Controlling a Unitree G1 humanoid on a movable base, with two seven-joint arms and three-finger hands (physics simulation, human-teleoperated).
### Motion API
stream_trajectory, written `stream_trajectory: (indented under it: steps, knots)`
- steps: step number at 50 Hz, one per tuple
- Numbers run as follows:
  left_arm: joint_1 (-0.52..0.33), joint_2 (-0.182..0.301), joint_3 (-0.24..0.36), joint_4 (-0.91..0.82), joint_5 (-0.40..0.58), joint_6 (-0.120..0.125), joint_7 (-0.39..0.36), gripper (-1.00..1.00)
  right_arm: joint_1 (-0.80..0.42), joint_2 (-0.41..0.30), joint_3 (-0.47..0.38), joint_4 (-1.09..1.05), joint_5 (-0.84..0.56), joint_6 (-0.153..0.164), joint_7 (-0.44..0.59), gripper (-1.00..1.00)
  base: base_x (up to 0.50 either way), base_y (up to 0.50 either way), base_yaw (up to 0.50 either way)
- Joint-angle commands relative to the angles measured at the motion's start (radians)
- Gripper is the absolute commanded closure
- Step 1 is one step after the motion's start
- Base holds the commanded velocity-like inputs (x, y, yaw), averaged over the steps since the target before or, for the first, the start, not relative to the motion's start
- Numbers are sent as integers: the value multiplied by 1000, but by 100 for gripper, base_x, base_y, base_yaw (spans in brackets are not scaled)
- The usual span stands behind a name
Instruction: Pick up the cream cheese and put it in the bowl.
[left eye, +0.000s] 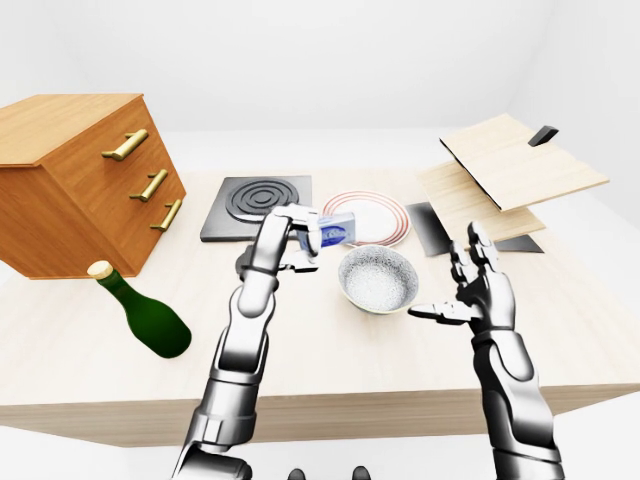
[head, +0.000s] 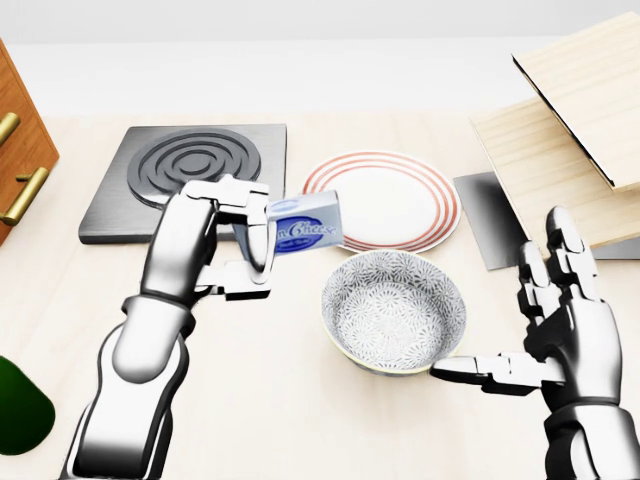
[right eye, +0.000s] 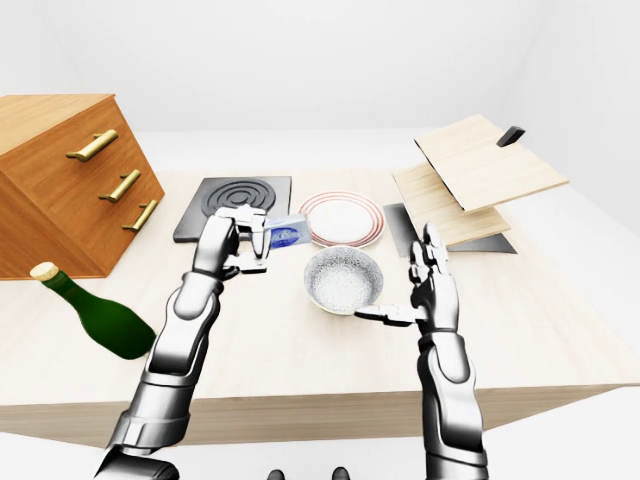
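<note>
The left hand (head: 235, 240) grips the cream cheese (head: 305, 228) clear of the table, just left of the bowl (head: 394, 310). Its blue oval label can be read as "Cheese" in the head view. The right hand (head: 560, 335) stands open beside the bowl, empty.

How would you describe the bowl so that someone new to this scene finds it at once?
Start at the wooden table and find the red-rimmed plate near its middle. The bowl sits just below that plate in the head view, between the two robot hands. It alone is deep, with a fine grey speckled pattern, and it is empty.
</note>
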Motion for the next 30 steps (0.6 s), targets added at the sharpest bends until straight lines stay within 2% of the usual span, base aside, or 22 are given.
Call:
stream_trajectory:
  steps: [1, 3, 6, 12, 16, 19, 22, 26, 30]
  knots:
    - [22, -49, -70, -102, 193, 42, -85, 100, 6, -15, -59, -42, 28, 0, 2, -100, 0, 0, 0]
    - [29, -63, -92, -88, 229, 32, -106, 100, 7, -17, -67, -35, 31, 0, 3, -100, 0, 0, 0]
    - [16, -80, -108, -43, 276, 2, -113, 100, 11, -20, -77, -47, 40, 0, 3, -100, 0, 0, 0]
    - [9, -120, -142, 14, 354, -16, -142, 100, 11, -24, -94, -40, 50, 0, 8, -100, 0, 0, 0]
    - [-12, -144, -150, 74, 386, -46, -115, 100, 14, -25, -98, -9, 54, 0, 14, -100, 0, 0, 0]
    - [-26, -157, -155, 106, 409, -57, -103, 100, 18, -27, -99, -1, 57, 0, 19, -100, 0, 0, 0]
    - [-40, -163, -154, 130, 428, -65, -100, 100, 21, -28, -101, 0, 60, 0, 23, -100, 0, 0, 0]
    - [-92, -175, -149, 168, 456, -53, -99, 100, 22, -25, -100, 15, 59, 0, 29, -100, 0, 0, 0]
    - [-115, -186, -154, 186, 485, -51, -96, 100, 24, -26, -100, 26, 63, -3, 34, -100, 0, 0, 0]
